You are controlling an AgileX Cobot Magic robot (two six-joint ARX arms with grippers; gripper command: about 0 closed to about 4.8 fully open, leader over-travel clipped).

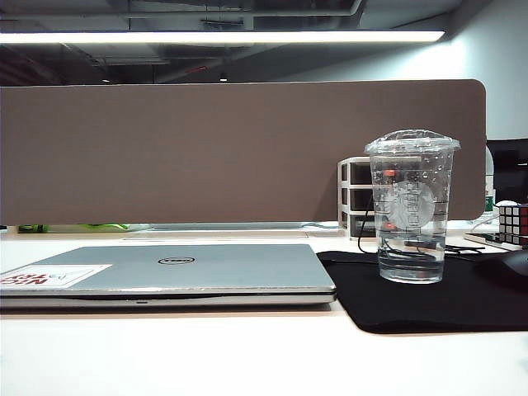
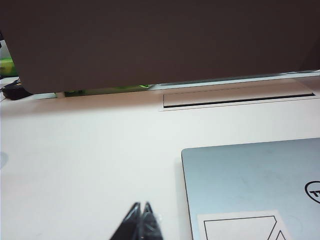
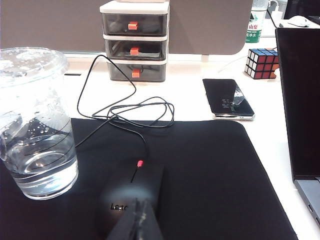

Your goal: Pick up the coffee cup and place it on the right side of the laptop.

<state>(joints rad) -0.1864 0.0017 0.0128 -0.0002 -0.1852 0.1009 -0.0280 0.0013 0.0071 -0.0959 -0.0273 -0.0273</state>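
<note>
The pale tabletop (image 1: pixel 206 355) is seen carrying a closed thin silver-grey laptop (image 1: pixel 177 272). Just right of it, on a black mat (image 1: pixel 429 301), the clear lidded plastic coffee cup (image 1: pixel 411 206) is stood upright. Left tool (image 2: pixel 141 220) and right tool (image 3: pixel 139 220) are both shown pressed together, empty.

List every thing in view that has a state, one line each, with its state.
coffee cup: upright on the black mat, lid on, a little water inside.
laptop: closed, flat on the desk.
drawer unit: all three drawers shut.
phone: face up, screen dark.
mouse: on the mat, untouched.
left hand: shut, empty.
right hand: shut, empty, in the air short of the mouse.
</note>
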